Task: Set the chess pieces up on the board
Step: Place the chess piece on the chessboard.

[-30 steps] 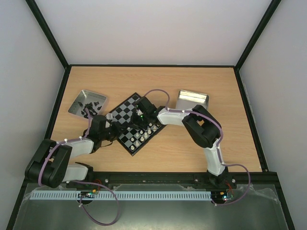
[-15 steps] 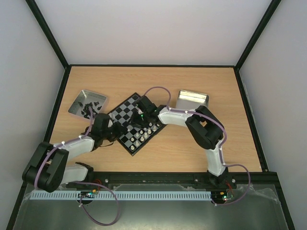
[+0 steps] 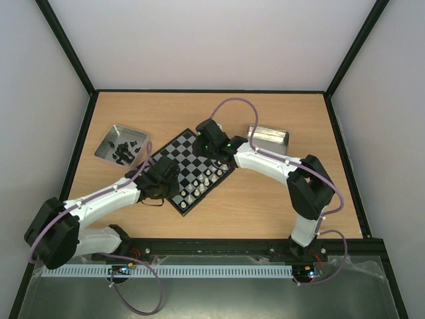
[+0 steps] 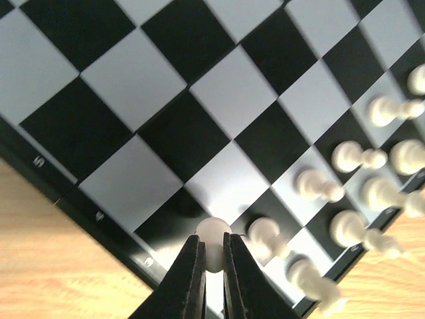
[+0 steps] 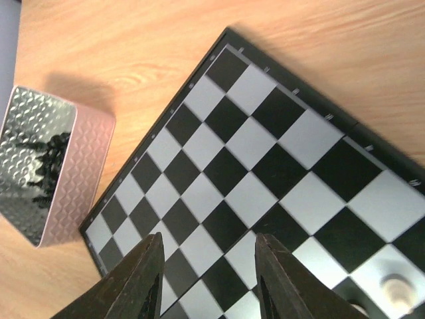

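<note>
My left gripper (image 4: 213,247) is clamped on the round head of a small cream chess pawn (image 4: 212,229), at the flat black-and-grey checked board (image 4: 166,86) in the row beside its thin black rim — a neighbouring pawn (image 4: 264,234) just right, bare checks up-left. My right gripper (image 5: 209,269) hangs spread above the board's bare squares — holding nothing.

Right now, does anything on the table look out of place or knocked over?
Only the black-and-grey checked chessboard, lying cornerwise to the edges of the wooden table. The cream chess pieces on it stand in rows, none visibly toppled.
</note>
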Robot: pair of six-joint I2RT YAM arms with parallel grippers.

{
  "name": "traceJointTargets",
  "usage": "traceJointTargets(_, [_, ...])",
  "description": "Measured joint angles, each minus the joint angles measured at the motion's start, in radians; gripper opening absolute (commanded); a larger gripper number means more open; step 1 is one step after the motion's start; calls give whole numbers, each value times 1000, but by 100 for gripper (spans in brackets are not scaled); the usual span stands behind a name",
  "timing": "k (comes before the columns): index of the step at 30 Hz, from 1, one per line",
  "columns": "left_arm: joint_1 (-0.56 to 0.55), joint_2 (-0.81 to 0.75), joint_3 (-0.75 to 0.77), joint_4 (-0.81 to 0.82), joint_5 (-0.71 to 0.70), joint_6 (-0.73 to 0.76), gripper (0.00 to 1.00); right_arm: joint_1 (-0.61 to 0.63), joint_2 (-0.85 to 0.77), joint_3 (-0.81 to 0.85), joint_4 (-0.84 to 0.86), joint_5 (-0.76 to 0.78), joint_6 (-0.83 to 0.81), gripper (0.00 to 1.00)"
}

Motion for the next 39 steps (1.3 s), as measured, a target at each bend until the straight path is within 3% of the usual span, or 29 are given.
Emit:
traceJointTargets(10, [-97,114,84,-163,-49,26,4,-15,-37,-58,-25,107,-10,38])
traceJointTargets(21, [-129,161,113,-166,-33,39,9,-16,-37,-71,-35,127,-11,38])
traceJointTargets(39, [-129,183,131,-176,-8,74,6,-16,-49,-86,-46,135,-10,38])
